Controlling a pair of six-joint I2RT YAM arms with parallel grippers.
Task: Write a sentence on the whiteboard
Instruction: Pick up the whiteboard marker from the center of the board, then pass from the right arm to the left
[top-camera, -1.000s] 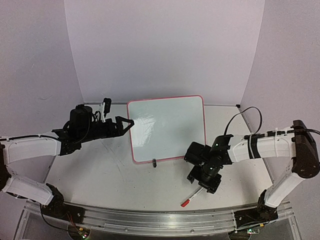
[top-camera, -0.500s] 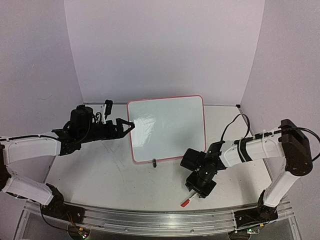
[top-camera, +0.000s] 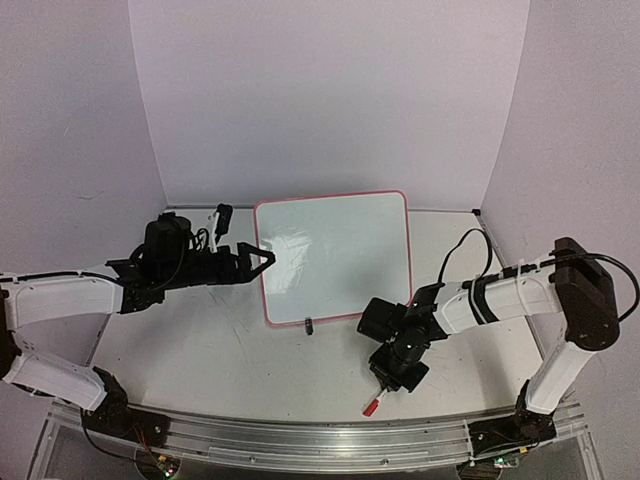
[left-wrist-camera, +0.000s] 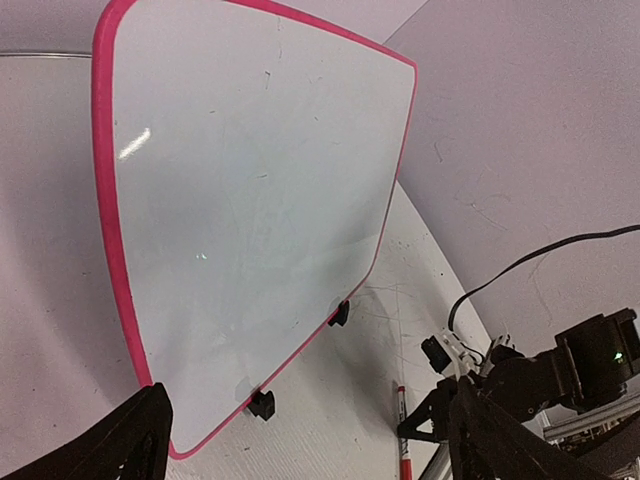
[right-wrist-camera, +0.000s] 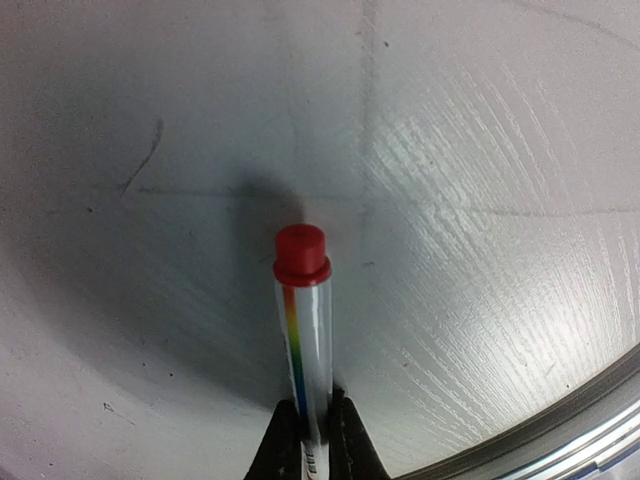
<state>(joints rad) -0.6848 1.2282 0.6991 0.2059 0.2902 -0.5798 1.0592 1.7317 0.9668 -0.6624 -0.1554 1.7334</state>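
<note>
My right jaws are shut tight on a marker (right-wrist-camera: 303, 330). They pinch its clear barrel from both sides, with the red cap (right-wrist-camera: 301, 255) pointing toward the near edge of the desk (top-camera: 200, 340). The marker sits low over the desk, though I cannot tell whether it rests there. My left jaws stand wide open and hold nothing, with their fingertips (left-wrist-camera: 120, 445) just beside the left rim of the whiteboard (top-camera: 335, 255). The whiteboard stands tilted at the middle back of the desk on two black feet (left-wrist-camera: 261, 404). Its white face has a pink rim and is blank apart from faint smudges.
</note>
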